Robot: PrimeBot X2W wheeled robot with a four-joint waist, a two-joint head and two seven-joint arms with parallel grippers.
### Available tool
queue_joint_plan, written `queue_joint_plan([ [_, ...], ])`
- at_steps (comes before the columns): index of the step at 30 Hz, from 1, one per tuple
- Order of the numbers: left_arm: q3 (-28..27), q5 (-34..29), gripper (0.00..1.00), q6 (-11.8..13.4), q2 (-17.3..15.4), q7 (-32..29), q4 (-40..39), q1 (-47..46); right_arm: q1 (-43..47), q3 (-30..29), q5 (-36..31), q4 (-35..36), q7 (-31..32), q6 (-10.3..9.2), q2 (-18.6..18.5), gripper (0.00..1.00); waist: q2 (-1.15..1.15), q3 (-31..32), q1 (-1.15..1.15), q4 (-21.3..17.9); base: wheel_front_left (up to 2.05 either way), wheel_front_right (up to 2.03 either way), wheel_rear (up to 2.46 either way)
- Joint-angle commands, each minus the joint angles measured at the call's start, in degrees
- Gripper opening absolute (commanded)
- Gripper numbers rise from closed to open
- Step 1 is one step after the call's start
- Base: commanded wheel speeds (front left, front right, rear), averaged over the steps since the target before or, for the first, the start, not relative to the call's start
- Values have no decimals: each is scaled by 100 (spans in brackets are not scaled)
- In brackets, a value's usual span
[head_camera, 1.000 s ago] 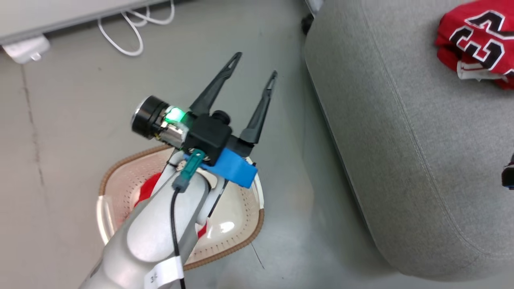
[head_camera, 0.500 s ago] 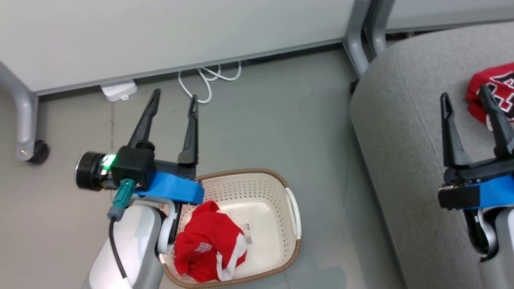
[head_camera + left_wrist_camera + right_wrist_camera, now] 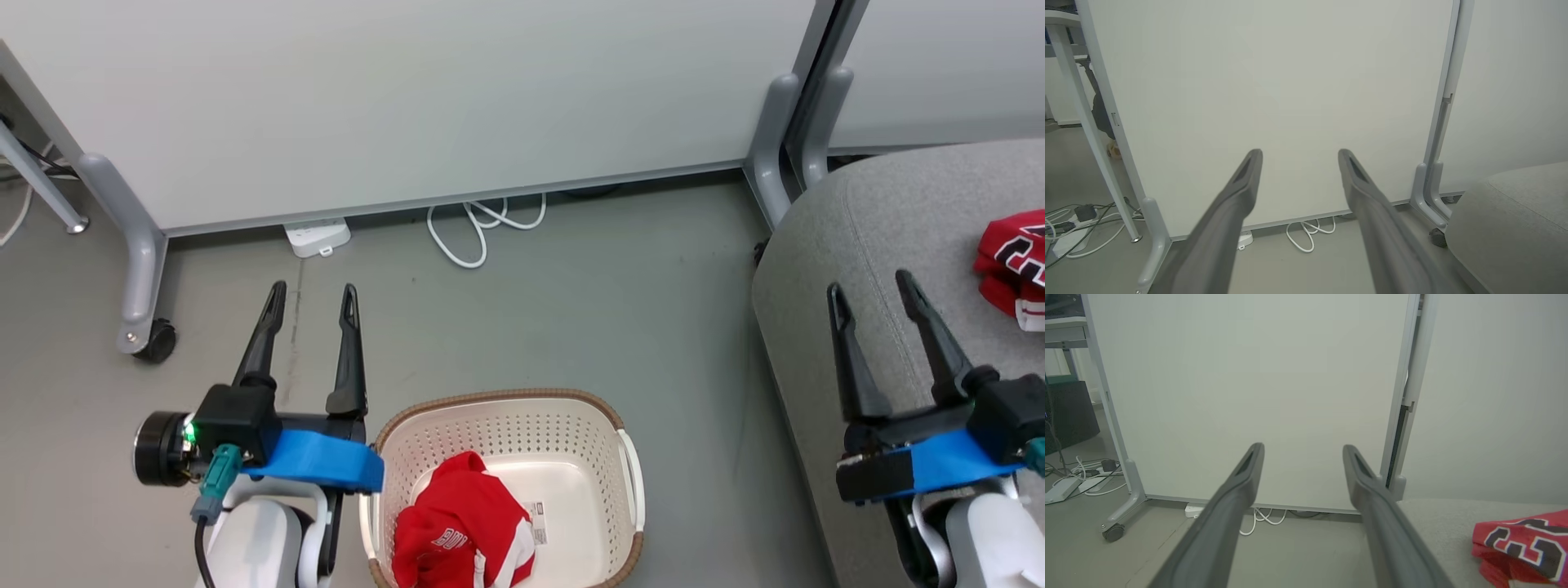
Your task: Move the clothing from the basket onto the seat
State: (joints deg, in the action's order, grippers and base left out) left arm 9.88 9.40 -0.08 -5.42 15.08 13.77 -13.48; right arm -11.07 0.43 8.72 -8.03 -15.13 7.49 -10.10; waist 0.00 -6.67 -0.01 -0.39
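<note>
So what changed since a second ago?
Mostly the view swung up, so the whole picture shifted. The left gripper, over the basket before, now sits beside it. Nothing grabbed or dropped: it and the right gripper stayed open, one red garment in the basket, the numbered garment on the seat.

The left pincer [image 3: 314,287] and right pincer [image 3: 867,282] have long dark fingers [image 3: 260,343] on blue brackets [image 3: 318,459].

The numbered red garment [image 3: 1002,273] runs off the right edge, the basket [image 3: 498,397] off the bottom, its sticker [image 3: 537,523] unreadable.
</note>
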Motion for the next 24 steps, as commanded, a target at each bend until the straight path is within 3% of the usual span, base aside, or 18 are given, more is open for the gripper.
queue_joint_plan([
  [1, -55, -46, 100, -56, 10, 14, -17, 102, 122, -8, -20, -39, -4, 1, 38, 100, 0, 71, 1, 38, 0, 0, 0],
  [24, -572, -292, 100, -402, 247, 13, 212, 676, 688, -255, 18, -491, -4, 1, 390, 100, 0, 307, 1, 214, 0, 0, 0],
])
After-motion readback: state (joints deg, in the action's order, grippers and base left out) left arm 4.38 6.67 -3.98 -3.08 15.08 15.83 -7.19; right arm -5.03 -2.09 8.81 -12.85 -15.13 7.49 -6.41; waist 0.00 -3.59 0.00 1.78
